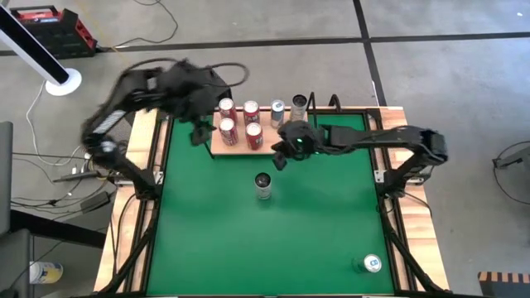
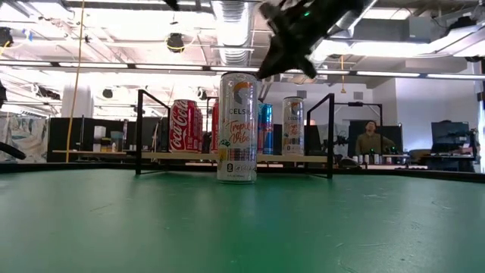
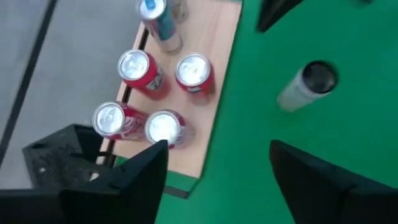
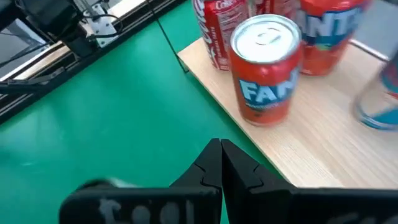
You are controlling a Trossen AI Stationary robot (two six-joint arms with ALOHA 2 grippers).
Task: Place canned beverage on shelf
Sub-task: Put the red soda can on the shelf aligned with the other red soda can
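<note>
A white slim can (image 1: 262,185) stands alone on the green felt (image 1: 248,240), just in front of the shelf (image 1: 217,147). Beyond it, the right gripper (image 4: 220,163), fingers pressed together, hovers over the shelf's front edge beside the red cans (image 1: 253,136). The left gripper (image 3: 214,165), spread wide, hangs above the shelf's left end.

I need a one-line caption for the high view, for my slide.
Right gripper shut above the shelf edge; left gripper open nearby; a Celsius can stands on the green tabletop.

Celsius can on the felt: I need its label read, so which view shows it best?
The low view: the Celsius can stands upright, label facing the camera. The high and left wrist views show mainly its top; the right wrist view misses it.
</note>
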